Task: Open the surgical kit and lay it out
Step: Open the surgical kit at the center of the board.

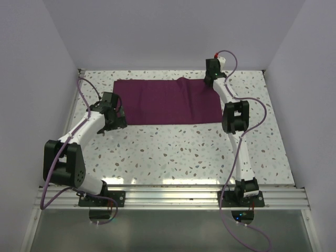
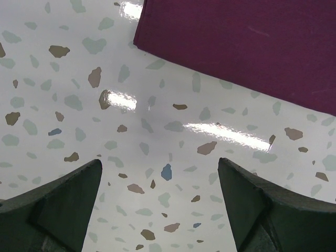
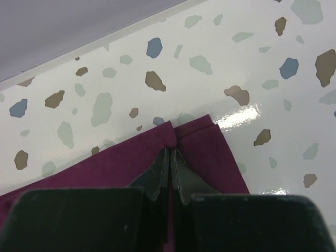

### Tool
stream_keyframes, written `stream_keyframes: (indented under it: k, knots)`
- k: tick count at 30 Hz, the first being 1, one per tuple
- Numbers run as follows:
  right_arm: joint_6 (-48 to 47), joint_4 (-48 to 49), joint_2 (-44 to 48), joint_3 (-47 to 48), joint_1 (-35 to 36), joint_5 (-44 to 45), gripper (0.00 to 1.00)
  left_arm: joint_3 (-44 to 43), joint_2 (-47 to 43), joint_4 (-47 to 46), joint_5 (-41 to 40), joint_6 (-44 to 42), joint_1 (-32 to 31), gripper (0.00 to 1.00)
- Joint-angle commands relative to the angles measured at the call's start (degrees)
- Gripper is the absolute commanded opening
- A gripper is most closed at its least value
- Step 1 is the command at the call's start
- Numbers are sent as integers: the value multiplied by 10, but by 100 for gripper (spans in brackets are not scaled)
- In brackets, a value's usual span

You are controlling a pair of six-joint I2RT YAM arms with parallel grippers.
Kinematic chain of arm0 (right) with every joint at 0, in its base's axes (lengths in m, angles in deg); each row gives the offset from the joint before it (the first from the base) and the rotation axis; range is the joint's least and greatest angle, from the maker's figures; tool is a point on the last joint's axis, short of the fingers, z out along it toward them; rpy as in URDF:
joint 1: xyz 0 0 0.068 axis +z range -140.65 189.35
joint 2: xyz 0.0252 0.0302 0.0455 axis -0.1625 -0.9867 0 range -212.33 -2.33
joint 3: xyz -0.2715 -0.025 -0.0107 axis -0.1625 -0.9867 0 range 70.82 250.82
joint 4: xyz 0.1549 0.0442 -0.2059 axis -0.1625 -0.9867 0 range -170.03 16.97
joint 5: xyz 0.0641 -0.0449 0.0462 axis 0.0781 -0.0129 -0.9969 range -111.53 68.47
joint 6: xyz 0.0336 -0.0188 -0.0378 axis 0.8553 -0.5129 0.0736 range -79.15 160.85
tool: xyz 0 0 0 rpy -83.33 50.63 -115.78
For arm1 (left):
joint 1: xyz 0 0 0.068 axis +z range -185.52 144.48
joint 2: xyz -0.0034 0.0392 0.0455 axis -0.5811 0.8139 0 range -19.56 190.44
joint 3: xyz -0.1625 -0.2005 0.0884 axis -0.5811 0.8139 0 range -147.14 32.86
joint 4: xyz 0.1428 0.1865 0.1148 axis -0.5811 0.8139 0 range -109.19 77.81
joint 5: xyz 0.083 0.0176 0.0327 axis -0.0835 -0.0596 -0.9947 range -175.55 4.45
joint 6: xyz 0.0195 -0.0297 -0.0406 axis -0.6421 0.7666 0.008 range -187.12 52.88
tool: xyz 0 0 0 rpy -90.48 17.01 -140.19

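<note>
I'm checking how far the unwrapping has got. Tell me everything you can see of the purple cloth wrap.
The cloth wrap is dark maroon, matte fabric, lying nearly flat as a rough rectangle on the far half of the speckled table. A crease runs right of its middle. The right gripper pinches its far right corner, jaws shut.

Bright even light, glare on glossy table [image 2: 220, 134]
</note>
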Motion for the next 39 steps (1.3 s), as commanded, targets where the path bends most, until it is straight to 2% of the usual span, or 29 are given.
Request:
stream_keyframes:
  k: [1, 15, 21, 24, 33, 37, 39]
  knots:
    - [-13, 6, 18, -11, 2, -8, 0, -3, -9, 0, -9, 7, -5, 95]
    - [-22, 25, 151, -49, 6, -21, 0, -10, -29, -2, -11, 7, -10, 96]
    - [-18, 17, 213, -109, 19, -34, 0, -22, -43, -2, -18, 1, -10, 96]
    - [-16, 18, 273, -183, 39, -45, 0, -36, -47, 0, -19, 0, -9, 96]
    - [10, 28, 530, -500, 128, -72, 0, -115, -38, -4, -21, -5, -6, 98]
    - [30, -67, 651, -632, 167, -67, 0, -161, -18, -4, -15, -9, 0, 99]
    - [47, -128, 740, -702, 182, -73, 0, -174, -7, -3, -15, -11, 4, 99]
